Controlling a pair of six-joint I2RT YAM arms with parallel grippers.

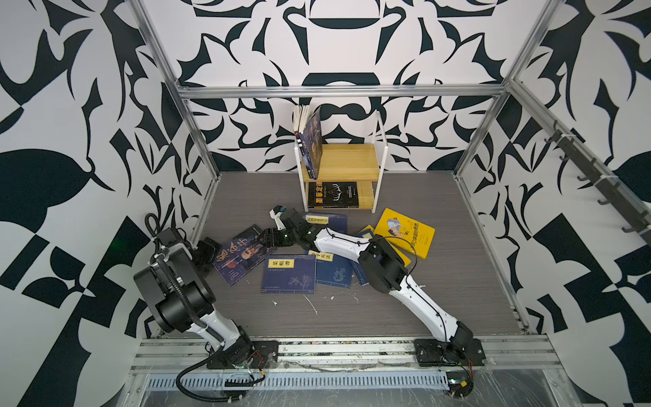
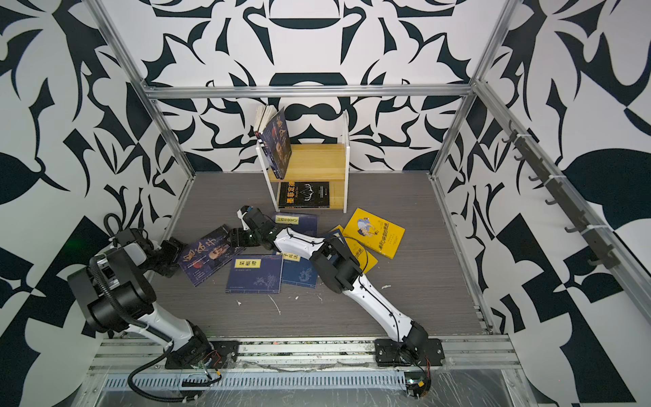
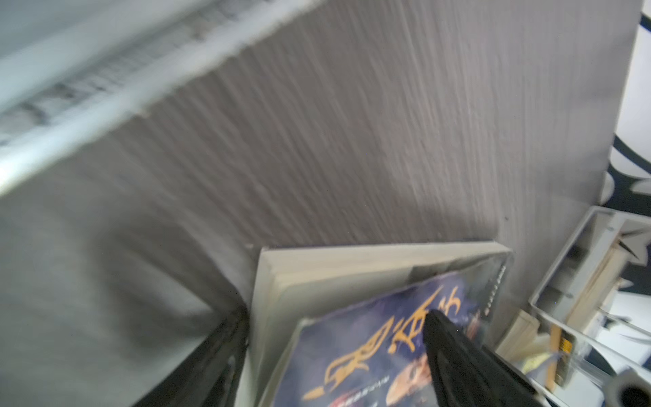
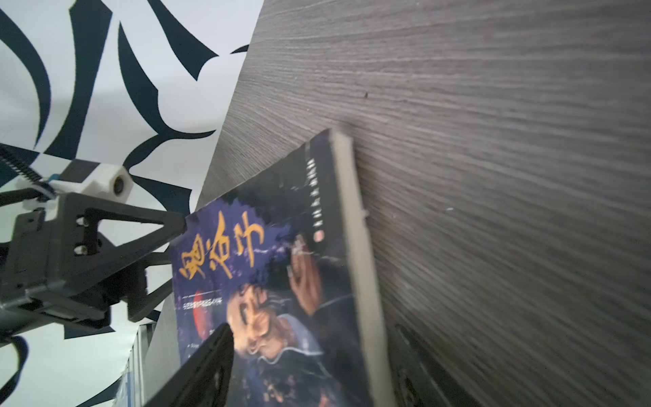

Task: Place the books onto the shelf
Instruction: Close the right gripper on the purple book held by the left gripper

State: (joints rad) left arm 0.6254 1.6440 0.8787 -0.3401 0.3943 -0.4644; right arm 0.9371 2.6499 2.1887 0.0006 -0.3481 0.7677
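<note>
The grey wood-grain bench [image 1: 440, 282] carries the shelf [image 1: 352, 162] at far centre. Books [image 1: 289, 278] lie scattered mid-bench, white scraps [image 1: 311, 304] nearer.

White shells and bulky black joints make up the left arm [image 1: 220, 326] and right arm [image 1: 422, 303]; black cables trail along both.

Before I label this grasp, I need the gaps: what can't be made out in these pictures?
- Portrait book: both wrist views show jaws straddling it; whether the left gripper or right gripper actually clamps is unclear.
- Navy books: the right arm covers some in both top views; count uncertain.
- Upright books on the shelf: spines too small to read in both top views.
- Left wrist view: motion-blurred.
</note>
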